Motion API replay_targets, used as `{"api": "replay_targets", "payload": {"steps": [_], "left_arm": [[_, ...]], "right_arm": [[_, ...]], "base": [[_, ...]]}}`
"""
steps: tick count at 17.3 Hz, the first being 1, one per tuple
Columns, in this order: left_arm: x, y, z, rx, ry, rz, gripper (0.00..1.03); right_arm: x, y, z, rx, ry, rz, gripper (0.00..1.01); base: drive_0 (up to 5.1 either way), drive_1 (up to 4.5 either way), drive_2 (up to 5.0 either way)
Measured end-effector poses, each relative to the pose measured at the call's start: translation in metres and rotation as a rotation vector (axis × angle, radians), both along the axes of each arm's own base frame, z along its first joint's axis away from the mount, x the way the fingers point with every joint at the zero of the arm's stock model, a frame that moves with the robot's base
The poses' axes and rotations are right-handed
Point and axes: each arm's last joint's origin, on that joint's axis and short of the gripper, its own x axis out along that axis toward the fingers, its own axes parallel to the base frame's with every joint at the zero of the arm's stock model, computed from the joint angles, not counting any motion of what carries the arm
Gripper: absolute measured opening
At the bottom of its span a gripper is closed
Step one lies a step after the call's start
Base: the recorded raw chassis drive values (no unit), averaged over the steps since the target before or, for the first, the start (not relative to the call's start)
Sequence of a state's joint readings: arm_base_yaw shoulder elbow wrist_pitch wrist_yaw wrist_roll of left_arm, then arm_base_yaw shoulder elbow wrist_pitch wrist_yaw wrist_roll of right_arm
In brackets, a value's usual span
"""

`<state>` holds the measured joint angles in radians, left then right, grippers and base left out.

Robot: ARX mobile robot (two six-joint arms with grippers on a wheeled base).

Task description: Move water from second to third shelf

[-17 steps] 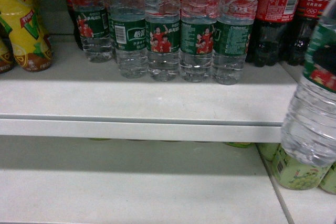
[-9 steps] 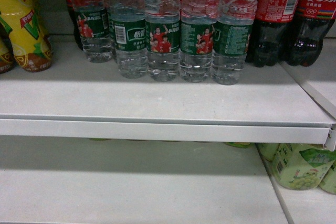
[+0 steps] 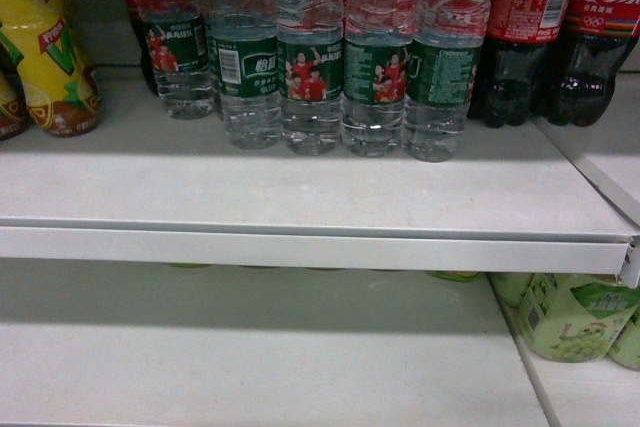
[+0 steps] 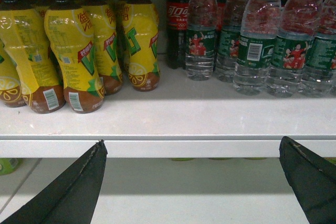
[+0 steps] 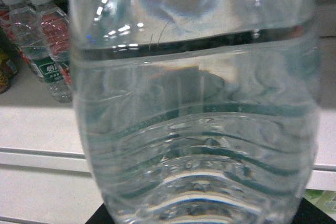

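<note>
Right jaws: I am gripping the water bottle [image 5: 194,103], filling the wrist view | Left jaws: I am holding them wide, empty, facing the shelf [image 4: 168,124] edge | Five water bottles [image 3: 312,57] standing beyond.

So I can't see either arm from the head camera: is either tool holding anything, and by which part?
The right tool appears to hold a water bottle; its grip point can't be told. The left tool is open and empty.

Water bottles [image 3: 311,57]: clear, green labels (red-shirted players). Cola bottles [image 3: 525,37]: dark, red labels. Shelf [image 3: 300,192]: white.
</note>
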<state>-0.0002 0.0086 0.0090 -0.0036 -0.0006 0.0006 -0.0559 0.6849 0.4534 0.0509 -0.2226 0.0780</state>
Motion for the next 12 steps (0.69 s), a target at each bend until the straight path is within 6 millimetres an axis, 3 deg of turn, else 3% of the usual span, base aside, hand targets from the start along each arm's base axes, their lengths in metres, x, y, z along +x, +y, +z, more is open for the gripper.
{"api": "replay_targets", "payload": {"steps": [12], "left_arm": [[0.0, 0.0, 0.0, 0.0, 0.0, 0.0, 0.98]], "right_arm": [[-0.0043, -0.0027, 0.0024, 0.005, -0.012, 0.006, 0.4]], "base": [[0.0, 0.0, 0.0]]}}
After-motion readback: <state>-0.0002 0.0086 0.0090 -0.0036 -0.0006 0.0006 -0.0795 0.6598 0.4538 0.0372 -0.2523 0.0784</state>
